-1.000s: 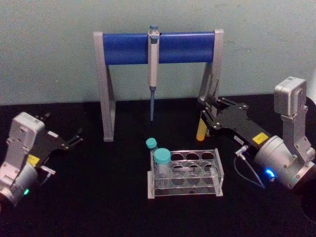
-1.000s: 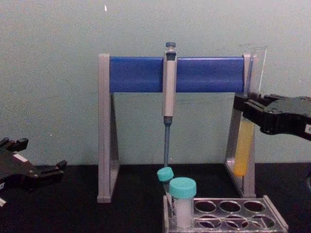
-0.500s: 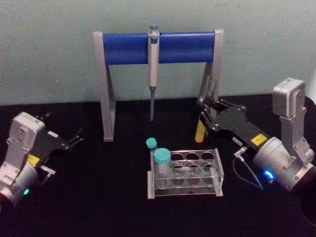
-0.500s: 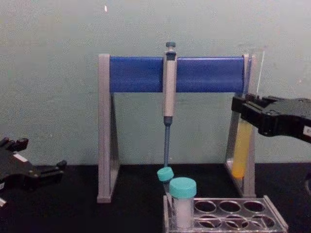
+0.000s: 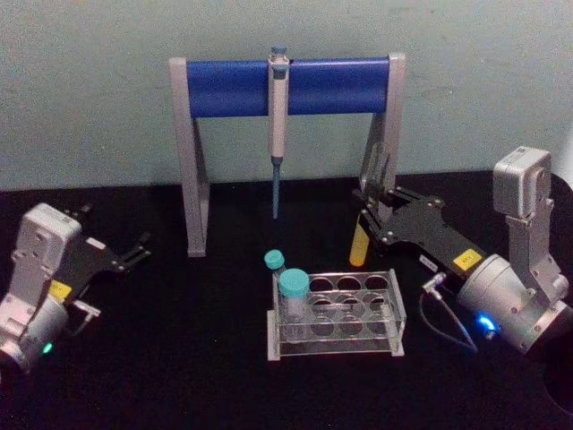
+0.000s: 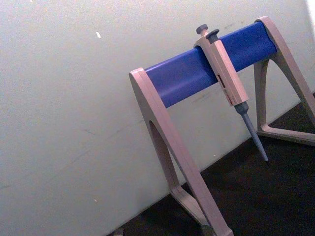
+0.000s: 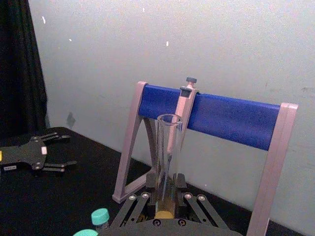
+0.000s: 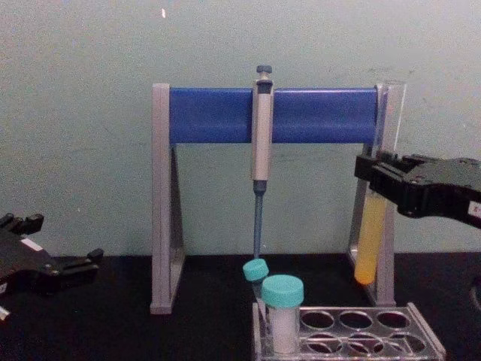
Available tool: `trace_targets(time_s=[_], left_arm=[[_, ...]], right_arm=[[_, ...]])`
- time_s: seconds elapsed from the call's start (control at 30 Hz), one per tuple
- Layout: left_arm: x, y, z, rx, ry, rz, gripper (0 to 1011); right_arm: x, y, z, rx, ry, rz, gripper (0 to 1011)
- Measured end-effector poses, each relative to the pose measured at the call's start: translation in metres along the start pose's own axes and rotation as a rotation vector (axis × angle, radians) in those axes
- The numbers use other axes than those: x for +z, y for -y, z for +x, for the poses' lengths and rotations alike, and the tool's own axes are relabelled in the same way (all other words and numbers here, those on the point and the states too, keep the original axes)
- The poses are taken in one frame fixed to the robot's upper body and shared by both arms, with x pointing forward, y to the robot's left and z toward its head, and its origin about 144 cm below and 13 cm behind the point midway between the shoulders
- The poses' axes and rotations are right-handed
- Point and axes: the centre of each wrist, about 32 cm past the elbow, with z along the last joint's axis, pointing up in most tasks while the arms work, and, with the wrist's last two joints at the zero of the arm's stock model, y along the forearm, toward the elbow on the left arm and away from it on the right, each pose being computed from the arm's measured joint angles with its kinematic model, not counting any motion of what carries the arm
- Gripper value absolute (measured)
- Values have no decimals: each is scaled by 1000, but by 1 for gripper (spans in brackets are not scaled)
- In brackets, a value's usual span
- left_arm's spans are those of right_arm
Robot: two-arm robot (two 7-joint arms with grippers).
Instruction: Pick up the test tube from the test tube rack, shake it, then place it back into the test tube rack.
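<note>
1. Head view: the right gripper (image 5: 365, 211) is clenched on the test tube (image 5: 360, 244), which is out of the test tube rack (image 5: 333, 339) and held in the air just behind the rack's back right corner.
2. Chest view: the grip sits around mid-height on the glass, above the yellow-orange liquid. The open mouth points up and the tube is near upright with a slight lean. My read is that this keeps an uncapped tube from spilling.
3. The tube bottom hangs clear above the rack top, in front of the right leg of the pipette stand (image 5: 286, 85). I can't tell the gap to the leg from here.
4. Right wrist view: glass is pinched between the two fingers and liquid shows at the grip line. The hold looks centred.
5. The two teal-capped tubes (image 5: 294, 284) stand at the rack's left end. All other holes are free, including the right-end ones nearest the tube.
6. The left gripper (image 5: 115, 231) is parked at the far left over the counter (image 5: 179, 376), fingers spread and empty, well apart from the work.
7. Phase guess: either shaking or about to reinsert.
8. Risks: splash from the open mouth, hitting the stand leg, and catching the rack rim on the way down.
9. The pipette (image 5: 278, 116) hangs at the middle of the stand, out of the way.
</note>
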Motion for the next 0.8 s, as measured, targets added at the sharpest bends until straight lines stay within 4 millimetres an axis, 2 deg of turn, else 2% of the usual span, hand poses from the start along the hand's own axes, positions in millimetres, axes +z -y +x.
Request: trace_targets(time_s=[0.8], left_arm=[[0, 0, 0, 0, 0, 0, 1010]], right_arm=[[-14, 2, -4, 10, -55, -44, 232]])
